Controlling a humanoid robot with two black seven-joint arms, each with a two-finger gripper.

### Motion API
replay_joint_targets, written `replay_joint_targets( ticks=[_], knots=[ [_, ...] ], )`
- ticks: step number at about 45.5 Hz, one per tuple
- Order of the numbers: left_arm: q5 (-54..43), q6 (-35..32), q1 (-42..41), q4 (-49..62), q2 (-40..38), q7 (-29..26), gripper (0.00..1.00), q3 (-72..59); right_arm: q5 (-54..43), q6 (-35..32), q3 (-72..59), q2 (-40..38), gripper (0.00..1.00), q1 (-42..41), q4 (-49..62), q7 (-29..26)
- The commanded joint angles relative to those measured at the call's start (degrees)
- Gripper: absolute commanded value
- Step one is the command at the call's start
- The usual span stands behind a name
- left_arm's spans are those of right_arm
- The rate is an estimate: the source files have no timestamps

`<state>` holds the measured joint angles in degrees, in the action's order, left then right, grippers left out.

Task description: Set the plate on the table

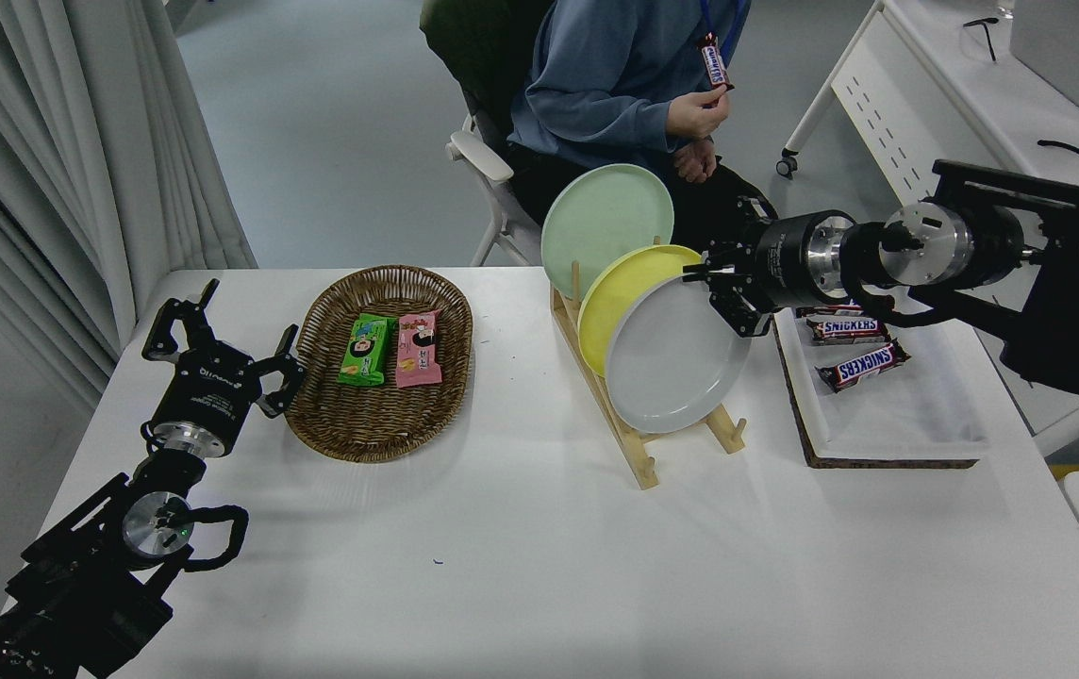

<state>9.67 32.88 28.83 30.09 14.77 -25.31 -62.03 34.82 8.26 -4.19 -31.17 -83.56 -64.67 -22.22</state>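
The right gripper [721, 294] came in from the right edge with its jaws clamped on the upper right rim of the plate [676, 354]. The plate was tilted, face toward the camera, with its lower edge above the front slot of the wooden rack [639, 451]; whether it touched the rack cannot be told. It overlapped the yellow plate [617, 292], which stood in the rack just behind it. The mint-green plate [601, 222] stood in the rearmost slot.

The rack stood on the tabletop [521, 556], right of centre. A wicker basket [379, 429] lay to its left and held a green packet [365, 351] and a pink packet [419, 349], side by side. A white tray [888, 420] lay to the right of the rack and held chocolate bars [858, 366].

The left gripper [219, 344] rested at the lower left, just beside the basket, with its jaws apart and holding nothing.

A person [615, 80] sat at the far side, one hand [695, 115] holding up a chocolate bar.
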Motion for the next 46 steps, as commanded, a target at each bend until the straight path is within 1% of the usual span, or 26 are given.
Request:
replay_joint_targets(
  ticks=[1, 6, 15, 21, 22, 29, 38, 46],
  knots=[
    [0.00, -0.01, 0.00, 0.05, 0.00, 0.00, 1.00, 0.07, 6.84, 0.52, 2.95, -2.67, 0.00, -1.52, -3.97, -1.07],
    [0.00, -0.01, 0.00, 0.05, 0.00, 0.00, 1.00, -0.02, 10.96, 1.05, 4.01, -2.67, 0.00, -1.52, -4.76, -1.07],
    [0.00, -0.01, 0.00, -0.03, 0.00, 0.00, 1.00, -0.02, 14.05, 5.61, 8.75, -2.32, 0.00, 1.20, -4.94, -1.07],
    [0.00, 0.08, 0.00, -0.03, 0.00, 0.00, 1.00, -0.02, 14.22, 12.81, 12.62, -0.48, 0.00, 2.61, -4.94, -1.25],
    [0.00, -0.01, 0.00, 0.05, 0.00, 0.00, 1.00, -0.02, 14.31, 15.61, 12.89, 1.09, 0.00, 2.78, -4.94, -1.33],
    [0.00, 0.08, 0.00, 0.05, 0.00, 0.00, 1.00, -0.02, 14.31, 23.10, 13.06, 4.97, 0.00, 3.14, -4.85, -1.77],
    [0.00, -0.01, 0.00, 0.05, 0.00, 0.00, 1.00, -0.02, 14.31, 34.17, 12.01, 10.42, 0.00, 1.30, -4.85, -1.77],
    [0.00, -0.01, 0.00, -0.03, 0.00, 0.00, 1.00, -0.02, 14.40, 36.73, 9.20, 14.46, 0.00, 1.29, -4.06, -1.69]
  ],
)
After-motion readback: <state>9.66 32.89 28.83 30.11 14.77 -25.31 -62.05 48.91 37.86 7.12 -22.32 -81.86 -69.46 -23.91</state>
